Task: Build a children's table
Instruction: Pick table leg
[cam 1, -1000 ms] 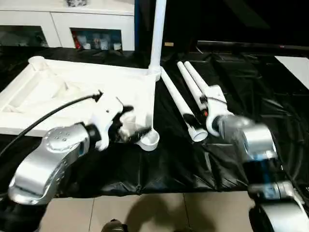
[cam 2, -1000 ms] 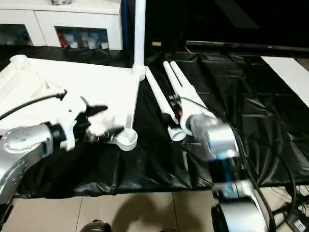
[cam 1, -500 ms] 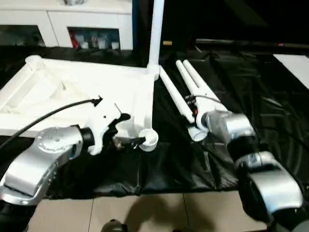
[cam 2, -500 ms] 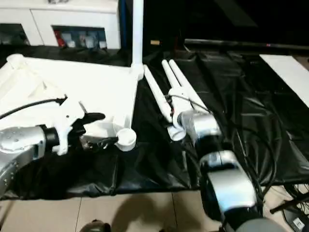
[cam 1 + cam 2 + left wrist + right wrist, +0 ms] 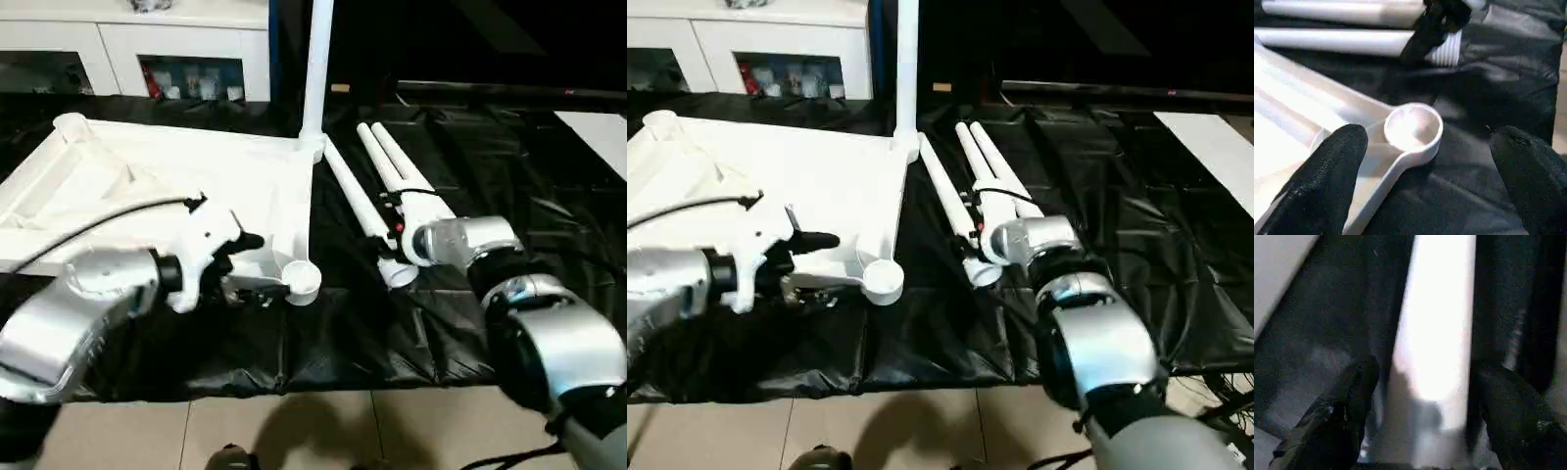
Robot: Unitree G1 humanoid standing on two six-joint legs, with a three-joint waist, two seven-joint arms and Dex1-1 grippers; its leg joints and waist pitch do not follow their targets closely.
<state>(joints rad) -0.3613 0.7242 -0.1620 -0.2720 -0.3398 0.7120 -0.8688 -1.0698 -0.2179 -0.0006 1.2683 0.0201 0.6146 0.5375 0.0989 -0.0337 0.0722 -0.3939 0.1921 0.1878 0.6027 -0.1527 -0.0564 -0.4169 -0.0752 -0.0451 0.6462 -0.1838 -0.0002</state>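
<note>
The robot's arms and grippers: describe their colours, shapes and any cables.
Both forearms are rounded, shiny silver shells. The left gripper has a white body and two black fingers with rounded, textured tips; a black cable arcs to it. The right gripper has a white body, black fingers and thin dark wires.

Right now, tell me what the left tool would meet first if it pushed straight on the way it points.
Most likely the empty round corner socket of the tabletop: the open left tool has it centred between its fingers. Past that lie the loose legs, though depth is unclear.
</note>
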